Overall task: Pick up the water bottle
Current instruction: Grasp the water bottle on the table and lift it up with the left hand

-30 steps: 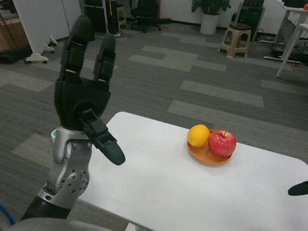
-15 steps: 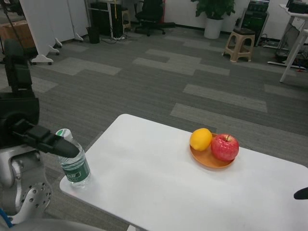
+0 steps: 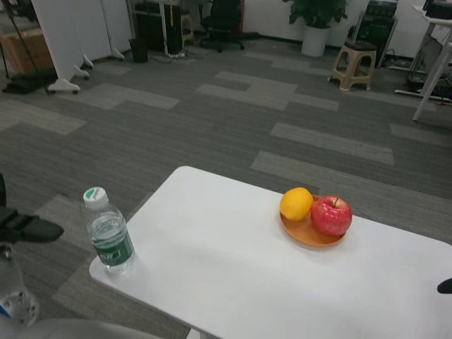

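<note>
- Fingers of our left hand [image 3: 25,229] poke in at the left edge of the head view, beside and apart from the water bottle [image 3: 108,230]; only a dark tip shows, so we cannot tell whether they are spread or curled, and they hold nothing we can see.
- Our right hand [image 3: 445,286] shows only as a dark sliver at the right edge, low over the bench [image 3: 233,275]; we cannot tell its state either.
- The water bottle stands upright on the near left corner of the white bench, close to the edge. It is clear plastic with a green label and a white cap with a green mark on top.
- Farther along the bench, toward the right, sits an orange plate [image 3: 311,233] carrying a lemon [image 3: 296,203] and a red apple [image 3: 331,215], the two fruits touching, the lemon on the left.
- Beyond the bench lies grey carpet in lighter and darker strips.
- At the far side of the room we see a beige stool [image 3: 355,63], a potted plant [image 3: 315,25] in a white pot, a black office chair [image 3: 224,21] and a white partition on feet [image 3: 60,39].
</note>
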{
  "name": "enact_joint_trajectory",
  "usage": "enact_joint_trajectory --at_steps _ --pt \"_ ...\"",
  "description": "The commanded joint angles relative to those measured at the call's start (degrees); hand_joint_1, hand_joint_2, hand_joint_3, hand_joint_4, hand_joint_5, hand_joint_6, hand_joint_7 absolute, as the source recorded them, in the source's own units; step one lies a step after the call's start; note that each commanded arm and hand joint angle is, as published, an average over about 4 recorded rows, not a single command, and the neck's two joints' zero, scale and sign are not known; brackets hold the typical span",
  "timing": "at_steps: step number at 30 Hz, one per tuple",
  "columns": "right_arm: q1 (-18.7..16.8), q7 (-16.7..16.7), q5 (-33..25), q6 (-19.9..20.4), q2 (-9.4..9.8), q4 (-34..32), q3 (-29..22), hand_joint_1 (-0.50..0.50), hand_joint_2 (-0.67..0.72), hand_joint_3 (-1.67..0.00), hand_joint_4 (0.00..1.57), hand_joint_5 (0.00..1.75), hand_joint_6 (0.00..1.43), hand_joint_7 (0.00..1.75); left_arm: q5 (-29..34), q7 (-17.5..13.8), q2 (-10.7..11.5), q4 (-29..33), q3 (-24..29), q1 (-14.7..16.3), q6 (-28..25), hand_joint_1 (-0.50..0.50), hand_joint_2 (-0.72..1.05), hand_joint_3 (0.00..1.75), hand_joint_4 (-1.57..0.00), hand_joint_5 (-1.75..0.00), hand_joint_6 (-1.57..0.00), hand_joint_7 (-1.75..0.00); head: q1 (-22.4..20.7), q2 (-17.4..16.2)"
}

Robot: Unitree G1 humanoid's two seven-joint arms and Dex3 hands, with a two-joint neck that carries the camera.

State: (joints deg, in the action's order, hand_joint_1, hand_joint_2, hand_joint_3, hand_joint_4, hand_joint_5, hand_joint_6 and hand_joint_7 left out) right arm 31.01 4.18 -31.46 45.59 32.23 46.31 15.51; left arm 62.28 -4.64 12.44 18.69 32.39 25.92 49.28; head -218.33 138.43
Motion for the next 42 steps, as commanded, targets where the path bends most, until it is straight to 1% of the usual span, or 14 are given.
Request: enact_joint_trajectory --at_steps 1,3,7,9,13,19,22,24,27,29,32,34,39,42 --pt "1.03 0.39 -0.35 0.02 0.73 0.71 -0.31 -0.50 0.60 0.00 0.00 0.00 0.00 0.07 1.09 -2.74 1.22 -2.82 1.93 2.34 -3.09 -0.50 -0.55 0.09 0.00 0.00 0.00 -0.49 -0.47 0.38" --pt "0.94 0.39 -0.35 0.02 0.78 0.71 -0.31 -0.50 0.60 0.00 0.00 0.00 0.00 0.07 1.35 -4.45 1.18 -4.14 3.03 3.44 -6.08 -0.50 -0.55 0.09 0.00 0.00 0.00 -0.49 -0.78 0.81" --pt "0.63 0.39 -0.35 0.02 0.91 0.73 -0.31 -0.50 0.60 0.00 0.00 0.00 0.00 0.07 -0.69 -9.73 -1.59 -6.56 9.53 5.00 -20.19 -0.50 -0.55 0.09 0.00 0.00 0.00 -0.49 -0.68 0.69" --pt "0.54 0.39 -0.35 0.02 0.91 0.78 -0.28 -0.50 0.60 0.00 0.00 0.00 0.00 0.07 -2.06 -10.83 -2.16 -8.03 11.29 5.00 -22.98 -0.50 -0.55 0.07 0.00 0.00 0.00 -0.49 -0.78 0.44" --pt "0.45 0.39 -0.35 0.02 0.91 0.93 -0.06 -0.50 0.60 0.00 0.00 0.00 0.00 0.07 -8.38 -12.52 -2.67 -11.70 14.28 4.60 -28.38 -0.50 -0.50 0.09 0.00 0.00 0.00 -0.49 -0.62 -0.30" --pt "0.41 0.39 -0.35 0.02 0.87 0.97 0.05 -0.50 0.60 0.00 0.00 0.00 0.00 0.07 -14.21 -13.77 -2.95 -13.63 15.60 2.56 -32.01 -0.50 -0.46 0.09 0.00 0.00 0.00 -0.49 -1.50 -1.28" --pt "0.17 0.39 -0.42 0.02 0.82 0.84 0.05 -0.50 0.60 0.00 0.00 0.00 0.00 0.07 -16.38 -14.47 -2.95 -14.12 15.90 1.46 -33.90 -0.50 -0.46 0.09 0.00 0.00 0.00 -0.49 0.93 -2.33" --pt "0.02 0.39 -0.40 0.02 0.78 0.71 0.05 -0.50 0.60 0.00 0.00 0.00 0.00 0.07 -17.28 -14.91 -2.95 -14.25 15.95 1.07 -35.00 -0.50 -0.46 0.09 0.00 0.00 0.00 -0.49 3.93 -3.04" --pt "-0.34 0.41 -0.42 0.02 0.73 0.64 -0.09 -0.50 0.60 0.00 0.00 0.00 0.00 0.07 -19.28 -15.46 -2.95 -14.27 16.26 0.61 -36.89 -0.50 -0.46 0.09 0.00 0.00 0.00 -0.49 6.52 -3.08" --pt "-0.58 0.46 -0.44 0.02 0.76 0.69 -0.13 -0.50 0.63 0.00 0.00 0.00 0.00 0.07 -20.73 -15.73 -2.95 -14.25 16.43 0.17 -37.88 -0.50 -0.46 0.07 0.00 0.00 0.00 -0.49 5.09 -2.53" --pt "-0.80 0.48 -0.44 0.04 0.84 0.67 -0.13 -0.50 0.61 0.00 0.00 0.00 0.00 0.07 -22.73 -16.21 -2.95 -14.27 16.48 -0.67 -39.22 -0.50 -0.46 0.04 0.00 0.00 0.00 -0.49 3.74 -2.60" --pt "-0.84 0.48 -0.44 0.09 0.89 0.58 -0.13 -0.50 0.60 0.00 0.00 0.00 0.00 0.07 -23.79 -16.43 -2.95 -14.22 16.48 -0.98 -40.01 -0.50 -0.46 0.09 0.00 0.00 0.00 -0.49 3.10 -2.92" --pt "-0.97 0.48 -0.44 0.11 0.91 0.27 -0.02 -0.50 0.60 0.00 0.00 0.00 0.00 0.07 -28.45 -17.59 -2.40 -14.22 16.21 -2.76 -42.84 -0.50 -0.46 0.02 0.00 0.00 0.00 -0.49 1.95 -3.27" --pt "-1.13 0.48 -0.44 0.11 0.91 -0.21 -0.09 -0.50 0.60 0.00 0.00 0.00 0.00 0.07 -29.90 -18.12 -2.16 -14.33 15.82 -3.64 -44.05 -0.50 -0.46 0.04 0.00 0.00 0.00 -0.49 1.49 -3.39"
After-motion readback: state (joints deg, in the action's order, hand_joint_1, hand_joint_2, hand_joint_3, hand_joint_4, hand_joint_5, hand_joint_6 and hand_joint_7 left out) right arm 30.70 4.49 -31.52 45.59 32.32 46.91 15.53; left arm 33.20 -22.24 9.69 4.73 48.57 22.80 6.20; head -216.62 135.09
